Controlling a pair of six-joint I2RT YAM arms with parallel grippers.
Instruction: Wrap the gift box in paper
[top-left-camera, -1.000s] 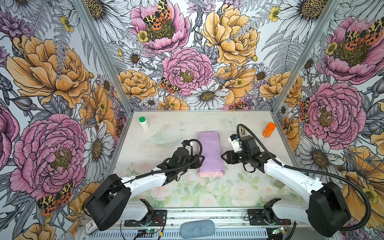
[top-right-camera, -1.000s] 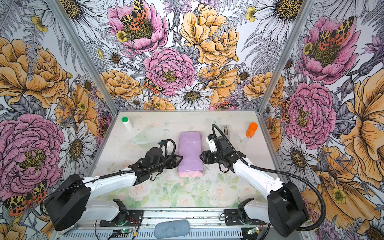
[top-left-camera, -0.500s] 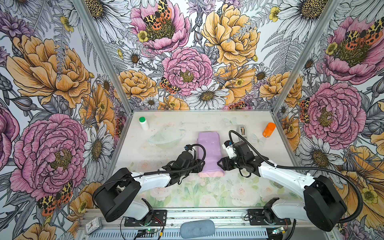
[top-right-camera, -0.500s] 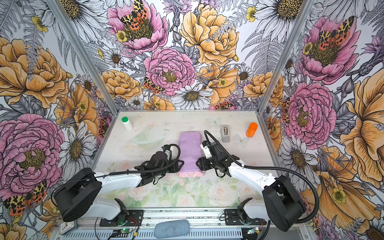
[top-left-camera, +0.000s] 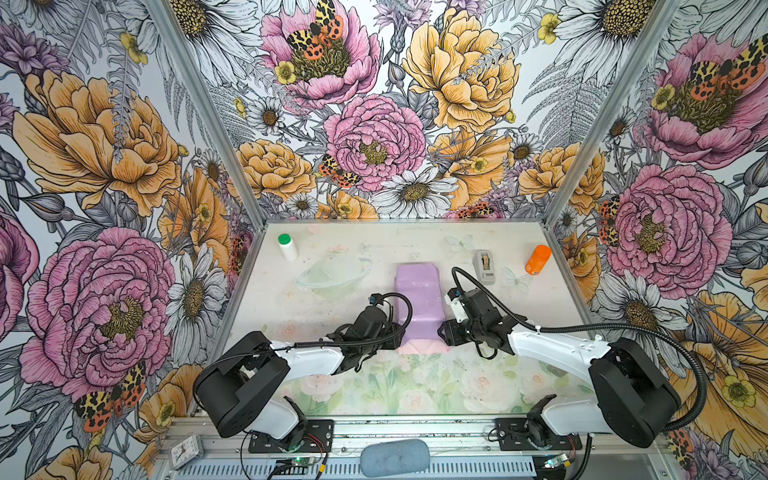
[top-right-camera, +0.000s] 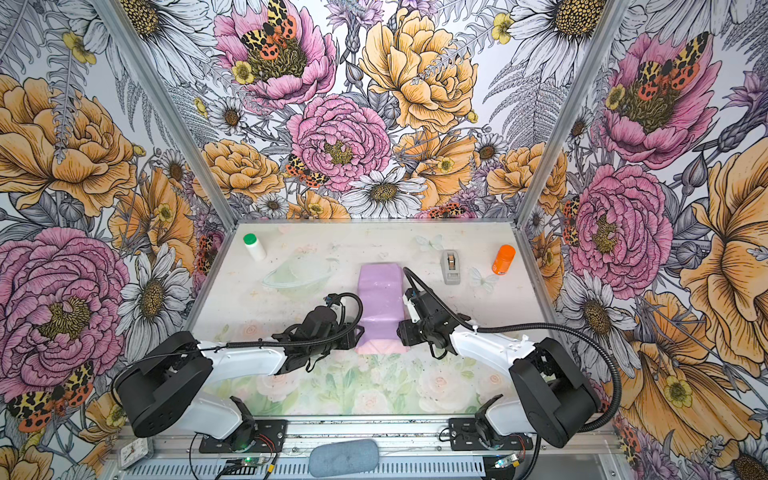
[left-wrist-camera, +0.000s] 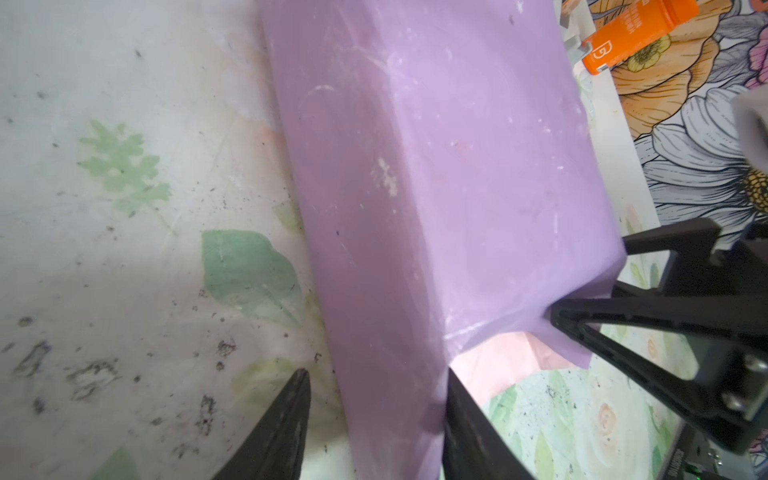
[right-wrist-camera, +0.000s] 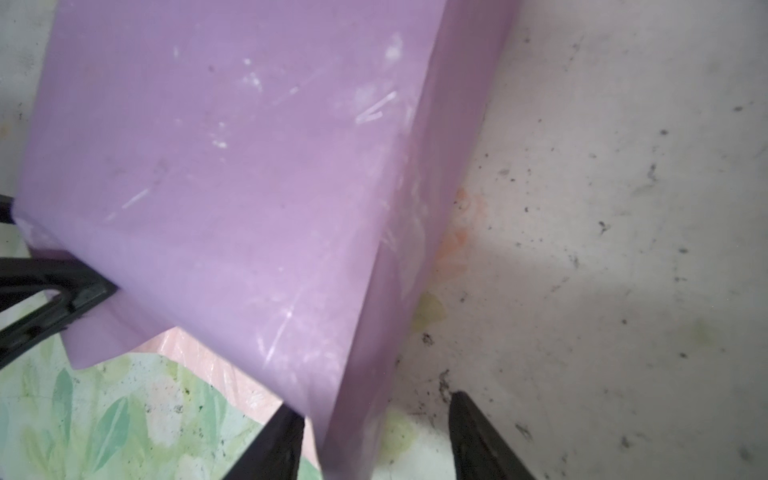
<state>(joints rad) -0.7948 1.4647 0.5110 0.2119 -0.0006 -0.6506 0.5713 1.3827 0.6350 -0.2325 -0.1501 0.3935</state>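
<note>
I found the paper (top-left-camera: 417, 299) closed round the gift box, hiding it entirely. The left gripper (left-wrist-camera: 376, 372) and right gripper (right-wrist-camera: 372, 402) stood unclenched, each straddling one package corner. Between them the pink end flap (top-left-camera: 422, 345) lay unfolded. I judged the end folds outstanding.

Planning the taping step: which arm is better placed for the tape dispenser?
Right, probably: the tape dispenser stands beyond the right gripper, on its side of the paper; the left gripper would have to cross it.
</note>
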